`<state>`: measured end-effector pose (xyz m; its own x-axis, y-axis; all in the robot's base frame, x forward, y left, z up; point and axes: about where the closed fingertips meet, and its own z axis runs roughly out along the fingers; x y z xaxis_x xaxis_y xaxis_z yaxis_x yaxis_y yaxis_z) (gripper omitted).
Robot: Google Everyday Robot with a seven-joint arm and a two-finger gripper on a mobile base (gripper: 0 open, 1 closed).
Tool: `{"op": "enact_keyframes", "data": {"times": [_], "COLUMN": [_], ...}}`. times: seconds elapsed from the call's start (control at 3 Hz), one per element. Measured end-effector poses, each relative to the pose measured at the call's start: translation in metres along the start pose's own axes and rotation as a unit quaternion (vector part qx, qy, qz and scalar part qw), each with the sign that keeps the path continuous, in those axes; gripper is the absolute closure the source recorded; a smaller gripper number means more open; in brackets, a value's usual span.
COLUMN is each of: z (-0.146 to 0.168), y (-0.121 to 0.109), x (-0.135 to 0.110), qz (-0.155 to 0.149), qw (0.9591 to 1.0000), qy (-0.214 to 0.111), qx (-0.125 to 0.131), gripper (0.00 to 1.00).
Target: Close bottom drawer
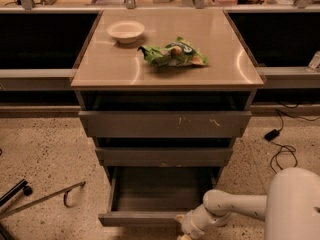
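Note:
The bottom drawer (137,218) is a grey metal drawer, pulled far out of the cabinet, and its inside looks empty. Its plain flat front faces me near the lower edge of the camera view. My gripper (186,230) sits at the end of the white arm (235,206), low just right of the middle of that drawer front and touching or very close to it. The frame's lower edge partly cuts the gripper off.
Above it are the middle drawer (165,156) and the scratched top drawer (165,124), both slightly open. On the cabinet top lie a white bowl (125,31) and a green snack bag (172,55). Cables (281,145) trail on the floor at right, and a metal rod (47,198) at left.

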<state>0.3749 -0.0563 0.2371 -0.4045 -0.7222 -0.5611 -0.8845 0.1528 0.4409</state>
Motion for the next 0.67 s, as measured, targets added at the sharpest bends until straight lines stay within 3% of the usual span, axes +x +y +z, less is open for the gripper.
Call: {"op": "enact_keyframes", "data": {"times": [0.33,0.67], "z": [0.012,0.012], "y": [-0.008,-0.032], "x": [-0.007,-0.027], "qz": [-0.008,-0.031], "qw": [0.9999,0.9994], "qy": [-0.01,-0.014], "qx": [-0.008,0.003], "gripper": [0.0,0.0]}}
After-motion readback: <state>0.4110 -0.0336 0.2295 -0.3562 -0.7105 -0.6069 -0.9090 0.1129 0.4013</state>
